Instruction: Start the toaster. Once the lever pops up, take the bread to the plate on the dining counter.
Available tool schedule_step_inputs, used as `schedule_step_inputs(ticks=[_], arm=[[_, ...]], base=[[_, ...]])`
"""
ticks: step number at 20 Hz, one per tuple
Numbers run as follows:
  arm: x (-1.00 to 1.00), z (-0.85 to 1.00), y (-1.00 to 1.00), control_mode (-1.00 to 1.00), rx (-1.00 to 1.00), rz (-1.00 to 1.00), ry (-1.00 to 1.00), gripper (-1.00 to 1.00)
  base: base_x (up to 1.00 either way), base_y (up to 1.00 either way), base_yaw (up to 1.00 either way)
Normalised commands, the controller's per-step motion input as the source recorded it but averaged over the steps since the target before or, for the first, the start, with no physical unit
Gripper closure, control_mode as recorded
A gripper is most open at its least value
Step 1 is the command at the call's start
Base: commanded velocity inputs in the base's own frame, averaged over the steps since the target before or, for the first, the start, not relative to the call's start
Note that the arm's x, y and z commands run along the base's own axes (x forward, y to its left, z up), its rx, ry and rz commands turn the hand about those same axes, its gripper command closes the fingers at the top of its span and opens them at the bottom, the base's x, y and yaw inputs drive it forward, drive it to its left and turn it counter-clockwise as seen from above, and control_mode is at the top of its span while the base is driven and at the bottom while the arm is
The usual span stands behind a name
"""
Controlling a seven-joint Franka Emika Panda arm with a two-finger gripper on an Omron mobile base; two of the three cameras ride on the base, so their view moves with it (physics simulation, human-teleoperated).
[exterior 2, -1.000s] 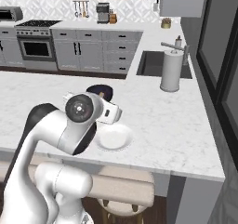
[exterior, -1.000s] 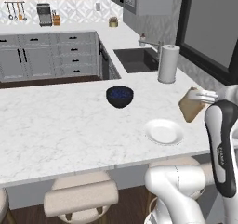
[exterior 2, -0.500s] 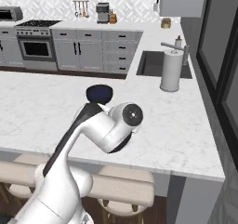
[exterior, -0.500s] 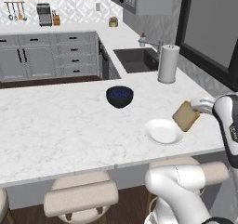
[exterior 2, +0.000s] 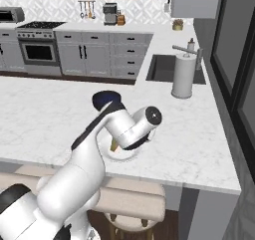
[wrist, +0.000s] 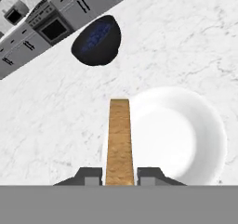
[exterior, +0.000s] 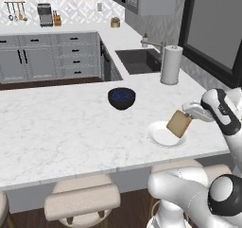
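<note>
1. The bread (exterior: 179,123) hangs tilted above the plate (exterior: 159,137), one lower corner dipping toward the plate's right half — from the left base view I cannot tell whether it touches the china.
2. The fingers (wrist: 91,174) are clamped on the slice, one on each flat face; in the hand view the tan crust edge (wrist: 119,139) runs straight up between the two dark tips.
3. The gripper (exterior: 191,112) reaches in from the right of the left base view, over the near edge of the worktop (exterior: 61,127) (white marble look with faint grey veins).
4. In the hand view the plate (wrist: 186,135) sits mostly to one side of the slice, so the bread is over its rim and not its middle.
5. A dark blue bowl (exterior: 122,98) stands on the same worktop, farther from the robot than the plate and well apart from it.
6. A paper towel roll (exterior: 170,65) stands upright toward the far right of the worktop, just beside the sink (exterior: 137,61).
7. Round beige stools (exterior: 84,197) tuck under the near edge.
8. From the right base view the arm's white body covers most of the plate (exterior 2: 127,156) — a sliver of bread (exterior 2: 114,145) peeks out beside it, with the bowl (exterior 2: 104,99) behind.
</note>
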Motion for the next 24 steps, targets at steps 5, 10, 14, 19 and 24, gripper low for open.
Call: schedule_step_inputs(ticks=[5,10,14,19,24], arm=[[0.05,-0.63,0.06,-1.00,0.02,0.04,-0.04,1.00],[0.39,-0.30,0.08,-1.00,0.00,0.03,-0.03,1.00],[0.72,-0.02,0.14,-1.00,0.00,0.05,0.00,1.00],[0.58,-0.28,0.22,-1.00,0.00,0.03,0.00,1.00],[0.12,-0.26,0.05,-1.00,0.00,0.03,0.00,1.00]], base=[[0.00,0.00,0.00],[0.00,0.00,0.00],[0.00,0.00,0.00],[0.00,0.00,0.00],[0.00,0.00,0.00]])
